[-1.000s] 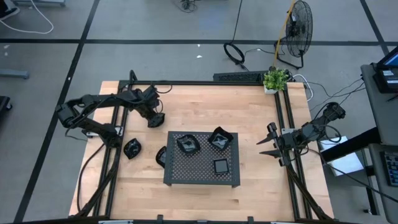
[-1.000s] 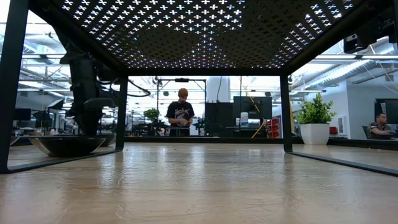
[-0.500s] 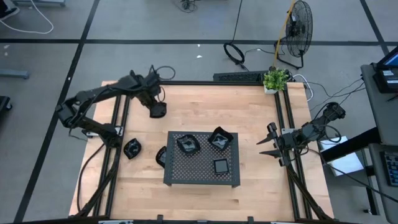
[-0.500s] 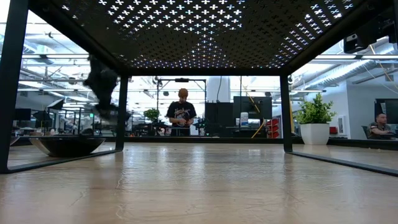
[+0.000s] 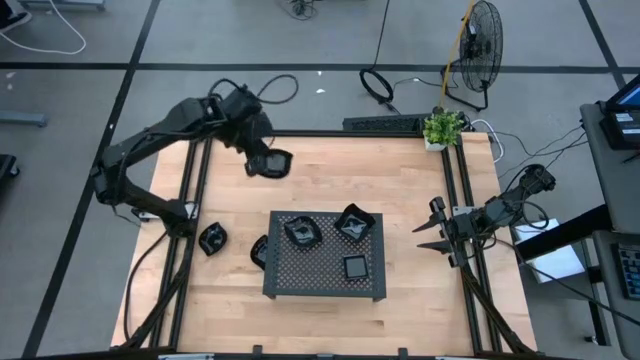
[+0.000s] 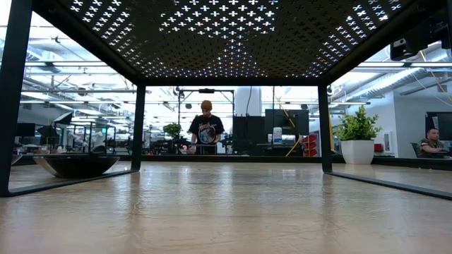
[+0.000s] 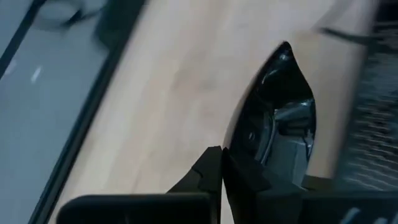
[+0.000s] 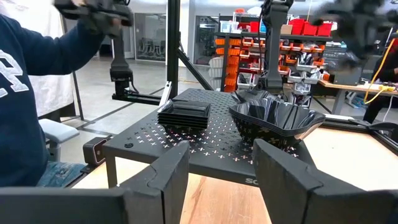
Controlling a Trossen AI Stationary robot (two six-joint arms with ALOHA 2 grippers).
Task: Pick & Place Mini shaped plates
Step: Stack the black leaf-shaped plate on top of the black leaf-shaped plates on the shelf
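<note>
The left gripper (image 5: 262,160) was raised over the far-left part of the light wooden table (image 5: 300,320), its fingers (image 7: 211,174) pressed onto the rim of one glossy black angular mini plate (image 5: 272,163). The left wrist view showed that plate (image 7: 280,118) pinched at one edge and standing clear of the wood. It was not yet over the large dark perforated rectangular tray (image 5: 320,275), which stood at the table's centre.

Progress, as judged: three placements stood on the tray, namely a black bowl-like angular plate at far left (image 5: 301,232), a black angular plate at far right (image 5: 354,224), and a stack of black square plates on the near right (image 5: 355,267). Two loose black plates lay on the wood left of the tray, one well apart (image 5: 212,238), one just beside the tray's edge (image 5: 259,251). Those two and the carried plate remained to be placed.

The right gripper (image 5: 432,226) waited at the table's right edge, its fingers (image 8: 168,174) spread and empty.
</note>
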